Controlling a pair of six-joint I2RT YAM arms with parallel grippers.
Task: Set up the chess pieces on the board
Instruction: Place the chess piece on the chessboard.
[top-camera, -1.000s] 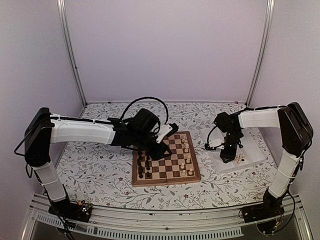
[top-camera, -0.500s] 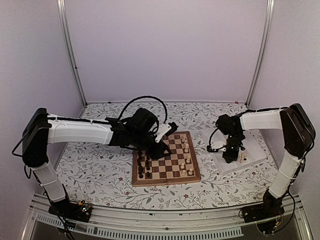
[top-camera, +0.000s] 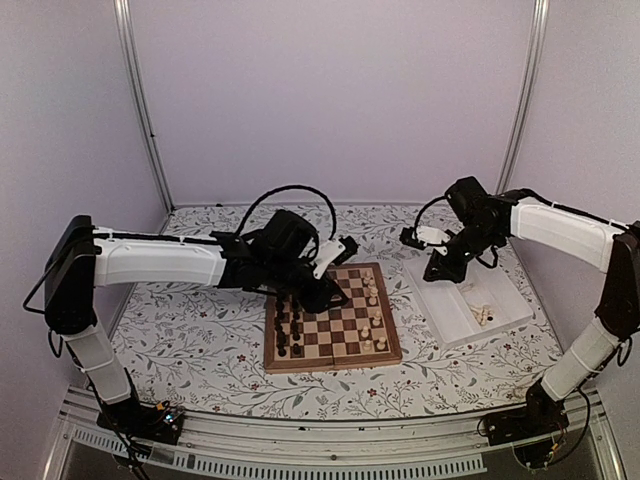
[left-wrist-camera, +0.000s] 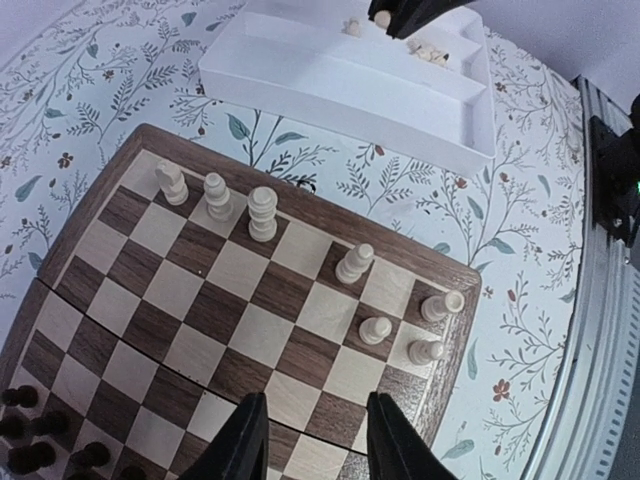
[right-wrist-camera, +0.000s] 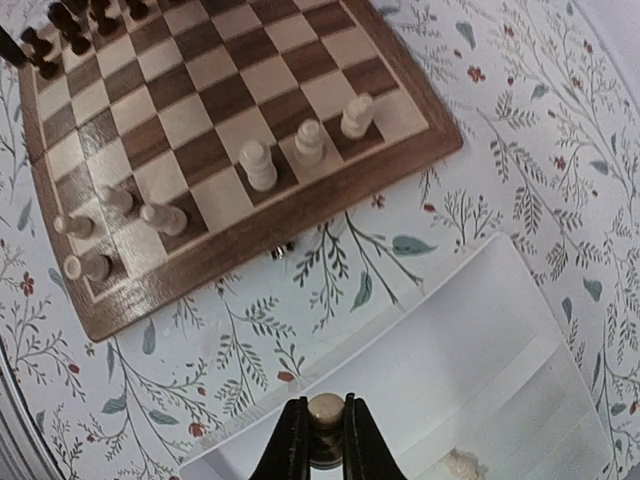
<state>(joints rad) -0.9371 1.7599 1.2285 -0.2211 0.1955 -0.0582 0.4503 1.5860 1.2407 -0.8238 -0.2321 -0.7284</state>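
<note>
Right pincer (right-wrist-camera: 320, 442) clamped on pale chess piece (right-wrist-camera: 325, 410), above white tray (right-wrist-camera: 450, 350) right of board (left-wrist-camera: 240, 270). Left pincer (left-wrist-camera: 310, 432) half-spread, empty, over board.

One board (left-wrist-camera: 230, 270), one white tray (left-wrist-camera: 330, 80), seven pale chess pieces (left-wrist-camera: 262, 212) standing on the board, an eighth piece (right-wrist-camera: 325, 408) in the right tool (right-wrist-camera: 324, 414).

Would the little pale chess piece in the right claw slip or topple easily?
Probably light and rigid; the pale piece looks like wood. The right gripper grips its rounded head, so it might swivel or slip. Set down, it likely tips if nudged, though similar pieces stand upright on the board.
</note>
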